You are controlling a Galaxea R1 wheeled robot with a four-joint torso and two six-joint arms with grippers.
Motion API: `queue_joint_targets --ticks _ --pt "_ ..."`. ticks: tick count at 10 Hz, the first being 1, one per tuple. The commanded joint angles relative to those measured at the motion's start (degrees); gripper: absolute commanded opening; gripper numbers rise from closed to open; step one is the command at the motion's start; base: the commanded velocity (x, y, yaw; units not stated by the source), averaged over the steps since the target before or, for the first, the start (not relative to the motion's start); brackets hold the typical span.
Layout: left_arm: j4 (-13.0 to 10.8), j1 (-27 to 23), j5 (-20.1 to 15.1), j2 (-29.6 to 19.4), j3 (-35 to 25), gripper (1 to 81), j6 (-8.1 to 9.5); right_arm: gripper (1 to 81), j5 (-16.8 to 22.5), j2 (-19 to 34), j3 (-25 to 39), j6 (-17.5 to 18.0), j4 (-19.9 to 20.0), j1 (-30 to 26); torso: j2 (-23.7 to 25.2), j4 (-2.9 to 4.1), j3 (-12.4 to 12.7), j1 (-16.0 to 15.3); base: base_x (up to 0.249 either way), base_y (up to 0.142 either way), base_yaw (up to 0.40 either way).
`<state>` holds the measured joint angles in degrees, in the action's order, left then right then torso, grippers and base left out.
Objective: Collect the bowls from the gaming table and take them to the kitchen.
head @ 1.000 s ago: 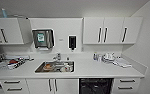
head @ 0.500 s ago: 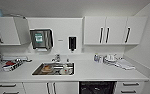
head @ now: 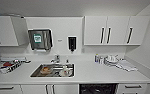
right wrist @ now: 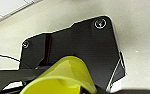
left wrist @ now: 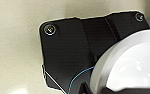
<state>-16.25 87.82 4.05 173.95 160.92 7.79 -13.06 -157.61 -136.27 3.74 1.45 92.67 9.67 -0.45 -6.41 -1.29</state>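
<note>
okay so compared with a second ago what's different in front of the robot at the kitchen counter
The whole head view has shifted: the sink and countertop sit lower and look larger, and less of the lower cabinets shows, so the camera has moved in toward the counter. Nothing on the counter itself moved. The paper towel dispenser, soap dispenser and dishes by the wall keep their places.

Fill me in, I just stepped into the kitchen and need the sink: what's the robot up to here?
The robot faces the white countertop with the steel sink just ahead; the sink already holds some items. The left wrist view shows a white bowl close up, and the right wrist view a yellowish bowl. Each seems carried by that arm, though the claws themselves can't be made out. Neither bowl has been set down yet.
</note>
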Motion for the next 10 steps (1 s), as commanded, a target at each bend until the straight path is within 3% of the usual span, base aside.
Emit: queue_joint_targets --ticks 1,6,8,9,10 --pt "0.08 -2.87 -2.2 -0.35 0.01 1.0 0.21 1.0 2.51 1.22 0.49 0.12 -0.57 -2.62 0.0 0.0 0.0 0.0 0.07 0.0 0.0" --pt "0.17 -2.96 -2.2 -0.7 -0.42 1.0 0.38 1.0 2.69 2.1 2.24 0.21 -0.48 -2.62 0.0 0.0 0.0 0.0 0.0 0.0 0.0" --pt "0.25 -2.87 -2.11 -1.92 -2.78 1.0 0.3 1.0 2.77 2.62 2.77 0.21 -0.48 -2.62 0.0 0.0 0.0 0.0 0.0 0.0 0.0" --pt "0.51 -2.78 -0.29 -3.67 -5.4 1.0 0.38 1.0 2.6 3.24 3.56 0.21 -0.48 -2.62 0.0 0.0 0.0 0.0 0.0 0.0 0.0" --pt "0.43 -2.61 0.44 -5.7 -8.58 1.0 0.56 1.0 2.43 4.81 5.65 0.21 -0.48 -2.88 0.0 0.0 -3.01 0.0 0.0 0.0 0.0"
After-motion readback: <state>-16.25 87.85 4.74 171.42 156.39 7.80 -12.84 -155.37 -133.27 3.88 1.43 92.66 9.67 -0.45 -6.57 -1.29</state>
